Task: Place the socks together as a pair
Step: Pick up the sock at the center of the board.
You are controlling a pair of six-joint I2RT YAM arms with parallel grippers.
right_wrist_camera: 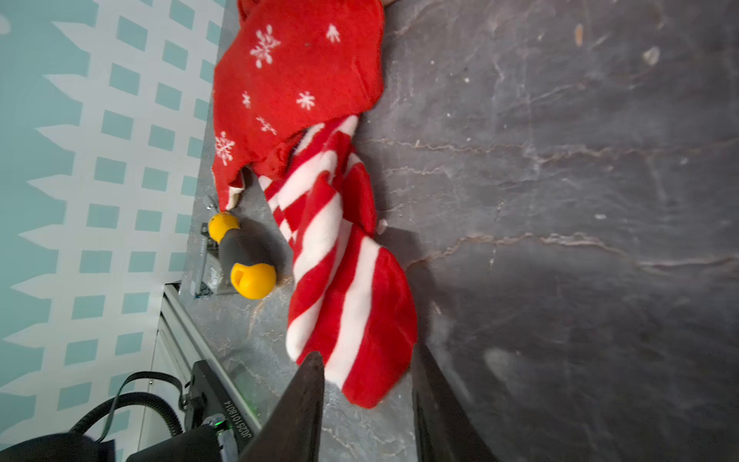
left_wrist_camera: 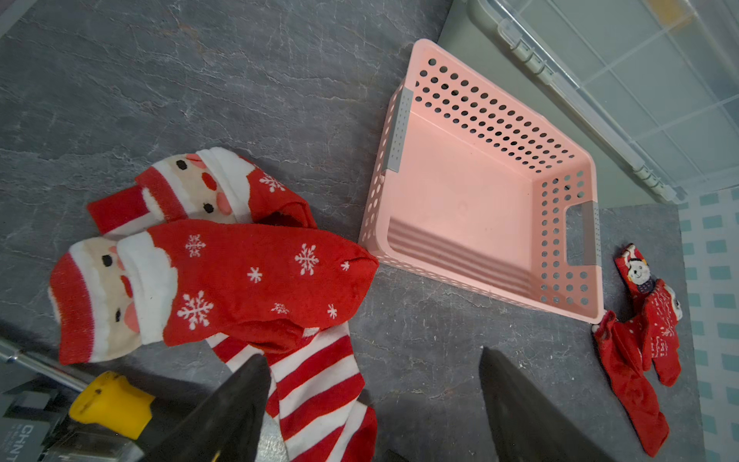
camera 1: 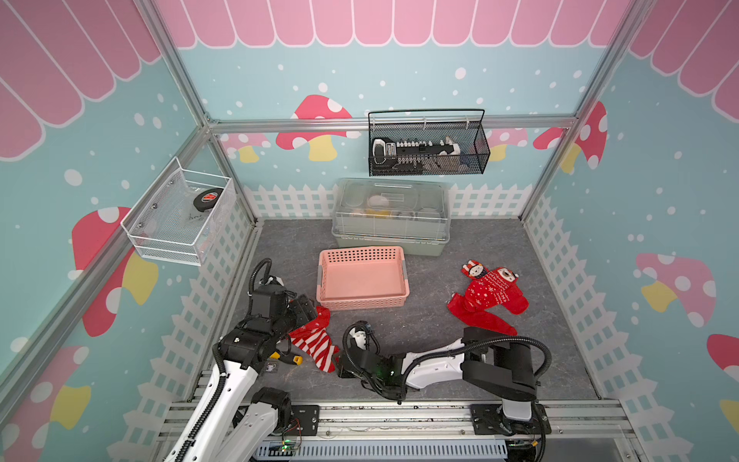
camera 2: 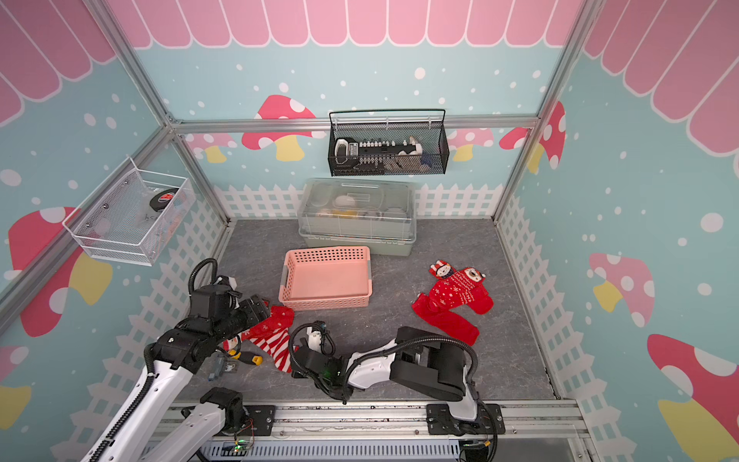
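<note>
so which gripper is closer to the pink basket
Left. The left gripper hovers by the front corner of the basket, over the santa socks; the right gripper is farther away, at the toe of the striped sock.

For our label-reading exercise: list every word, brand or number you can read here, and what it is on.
"CHNT": grey device by the yellow-ended tool handle.
"JC25...": sticker on black housing; remaining characters unsure.
Red logo on black disc in white wire basket: too small to read.

Twin high overviews; two close wrist views, striped sock point(left_wrist_camera: 316, 384) common to both.
</note>
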